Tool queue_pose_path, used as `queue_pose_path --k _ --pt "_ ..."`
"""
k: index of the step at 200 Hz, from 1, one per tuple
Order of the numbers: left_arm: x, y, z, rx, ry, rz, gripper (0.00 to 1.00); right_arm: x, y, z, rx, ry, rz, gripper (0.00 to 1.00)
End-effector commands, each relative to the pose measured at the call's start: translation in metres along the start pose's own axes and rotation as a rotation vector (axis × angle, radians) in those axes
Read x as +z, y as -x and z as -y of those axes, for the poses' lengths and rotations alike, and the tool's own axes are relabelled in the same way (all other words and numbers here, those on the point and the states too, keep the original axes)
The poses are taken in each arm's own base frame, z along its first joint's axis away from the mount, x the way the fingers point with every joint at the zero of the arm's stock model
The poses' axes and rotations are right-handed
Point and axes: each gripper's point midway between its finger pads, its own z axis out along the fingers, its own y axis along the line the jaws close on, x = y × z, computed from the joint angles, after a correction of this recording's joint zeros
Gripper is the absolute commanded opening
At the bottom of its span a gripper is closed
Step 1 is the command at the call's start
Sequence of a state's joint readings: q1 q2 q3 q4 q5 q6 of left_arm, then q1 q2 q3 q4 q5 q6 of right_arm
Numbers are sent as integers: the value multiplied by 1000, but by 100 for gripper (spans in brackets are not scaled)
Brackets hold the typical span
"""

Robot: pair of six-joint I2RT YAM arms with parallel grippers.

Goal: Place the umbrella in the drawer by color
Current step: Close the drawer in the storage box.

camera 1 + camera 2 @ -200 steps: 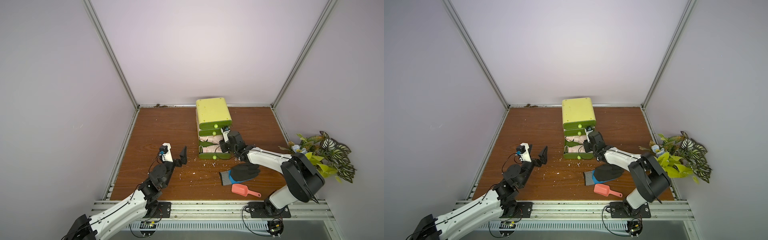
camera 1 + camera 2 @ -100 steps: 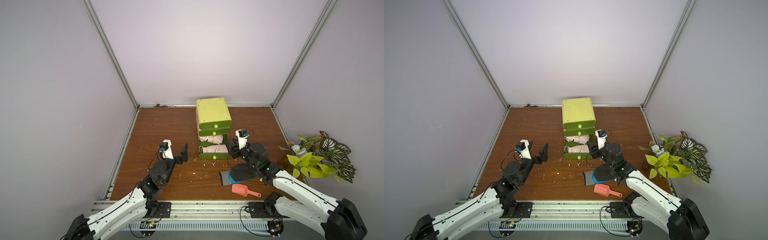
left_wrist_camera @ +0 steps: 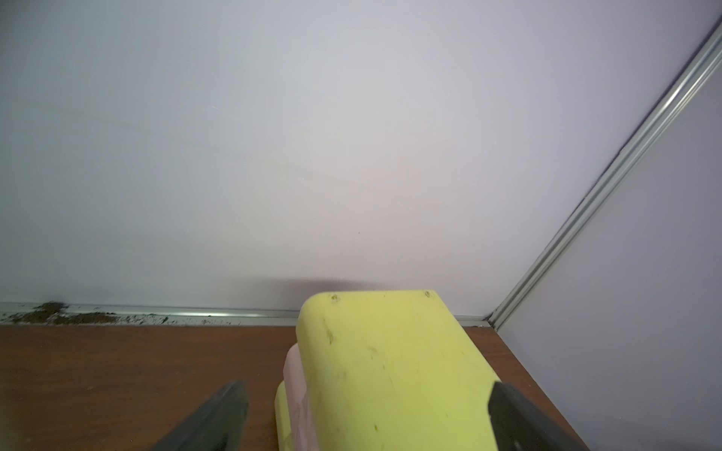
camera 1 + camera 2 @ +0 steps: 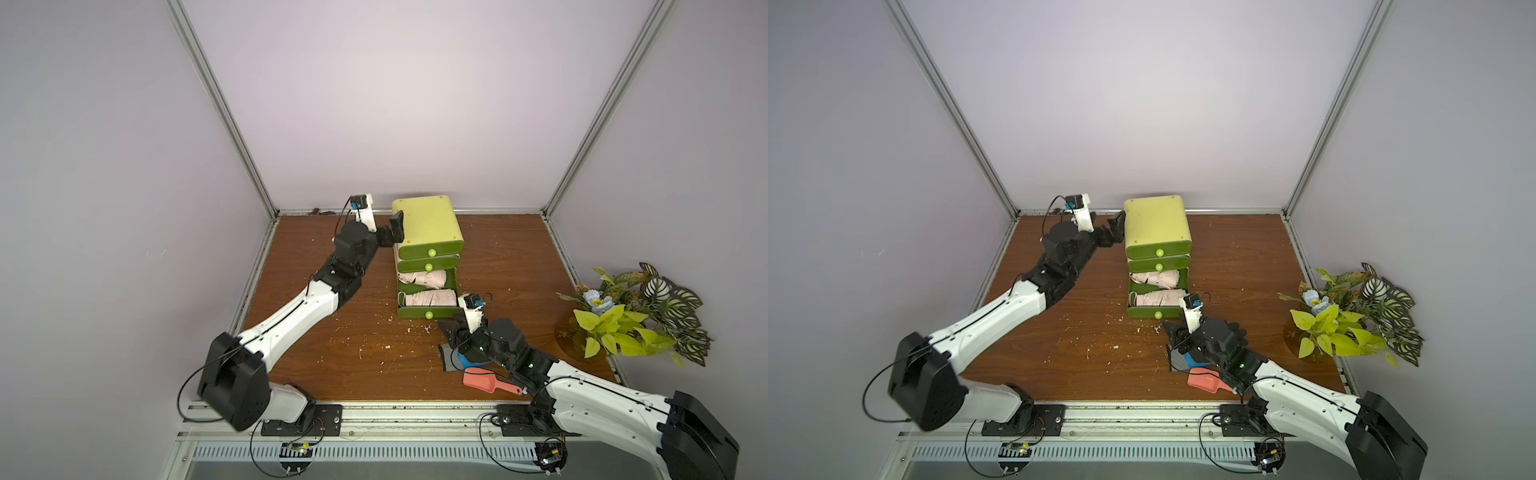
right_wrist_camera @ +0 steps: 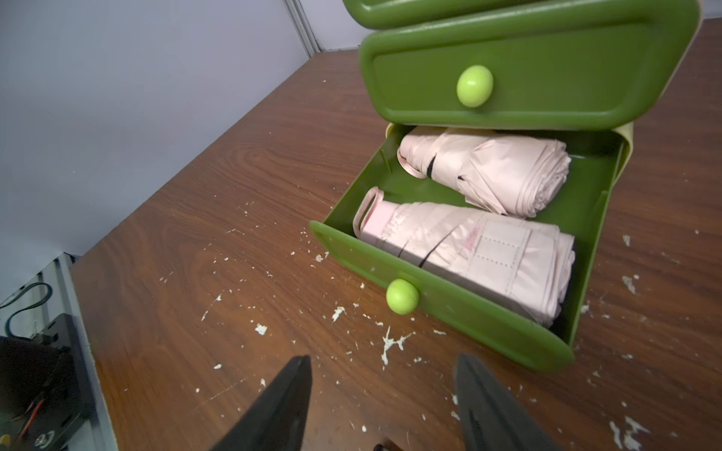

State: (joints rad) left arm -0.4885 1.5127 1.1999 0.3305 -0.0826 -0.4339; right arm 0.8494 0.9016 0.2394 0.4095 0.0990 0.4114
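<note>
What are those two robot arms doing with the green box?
They are sorting umbrellas into a green drawer cabinet. Two folded pink umbrellas lie side by side in the open bottom drawer. The right tool hovers open and empty in front of it. The left tool is open beside the cabinet's top, perhaps to steady it.

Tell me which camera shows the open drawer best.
The right wrist view: the open drawer sits close up, with front umbrella and back umbrella clearly inside. Both top views show it small and distant; the left wrist view shows only the cabinet top.
</note>
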Motion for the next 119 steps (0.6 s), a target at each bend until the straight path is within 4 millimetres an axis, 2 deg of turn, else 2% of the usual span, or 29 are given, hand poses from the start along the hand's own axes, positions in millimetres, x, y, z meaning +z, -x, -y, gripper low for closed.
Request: queue_pose_path --k 1,10,11,14,41,63,89,119 --pt "45 -24 -10 -62 -126 -181 99 -3 26 -3 83 9 131 67" --pt "65 -32 -18 -89 -159 -230 99 -3 25 -1 96 0 139 68" --pt "67 -22 -15 -90 -172 -215 99 -3 24 -1 98 0 139 69" --pt "74 -21 -16 -100 -192 -221 99 -2 24 0 103 -3 141 69" --pt "121 -23 -20 -165 -382 -271 99 5 19 0 103 -8 121 71" --pt "150 -40 -34 -107 -415 -339 99 12 14 -4 101 5 95 72" --pt "161 -59 -36 -14 -462 -387 99 21 5 -2 109 -9 70 72" --pt "163 -70 -30 -33 -529 -394 99 33 4 5 158 -46 97 73"
